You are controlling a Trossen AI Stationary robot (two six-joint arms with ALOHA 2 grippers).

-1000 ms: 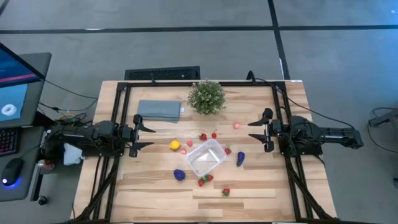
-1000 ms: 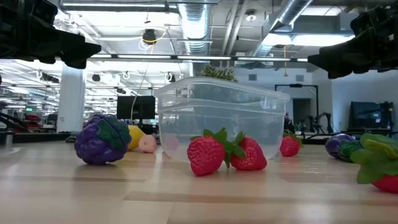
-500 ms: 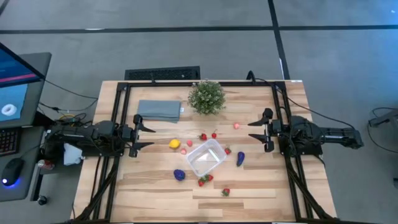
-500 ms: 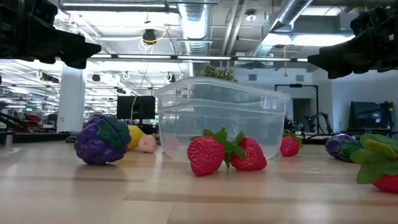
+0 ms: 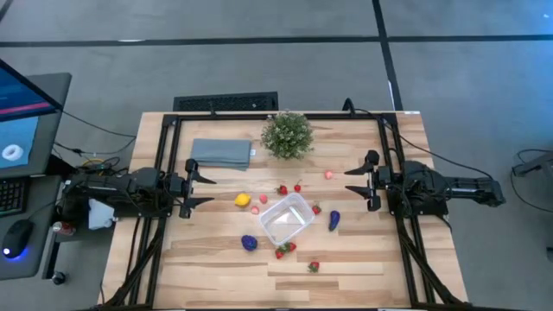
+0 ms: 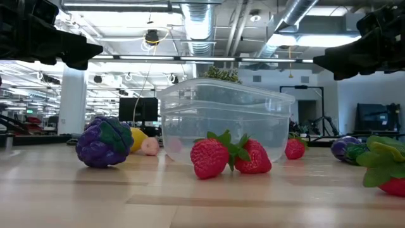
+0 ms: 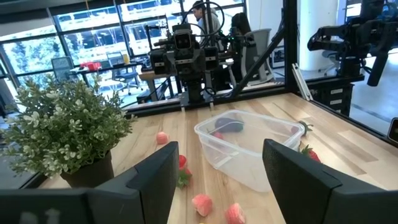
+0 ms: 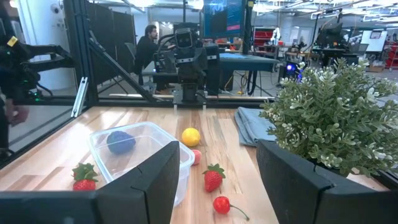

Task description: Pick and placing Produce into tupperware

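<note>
- The left gripper (image 5: 197, 190) is held above the table's left edge, well to the left of the tupperware (image 5: 285, 219), with its fingers (image 7: 146, 180) partly open and nothing between them.
- A folded grey-blue cloth (image 5: 221, 153) is laid to the upper left of the tupperware, and a potted plant (image 5: 287, 134) is set directly behind it; neither belongs to the task.
- The yellow piece (image 5: 243, 200) and a small pink piece (image 5: 255, 209) are found just left of the tupperware; a purple grape cluster (image 5: 249, 243) is placed near its lower-left corner.
- The tupperware is seen at the middle of the table, turned at an angle; in the low view it appears empty, though the clear walls let produce behind it show through, so this is judged rather than certain.
- Two strawberries (image 5: 283, 250) are set touching one another just in front of the tupperware, and another strawberry (image 5: 314, 266) lies farther forward and to the right.
- A dark purple piece (image 5: 333, 220) is placed just right of the tupperware.
- The right gripper (image 5: 359, 181) is held to the right of the tupperware, fingers parted and empty.
- No piece is yet grasped, so a first pick is judged to be the step in hand. The nearest piece on each arm's side should be taken first, approached from above, and the touching strawberries should be separated or gripped singly so the tupperware is not pushed.
</note>
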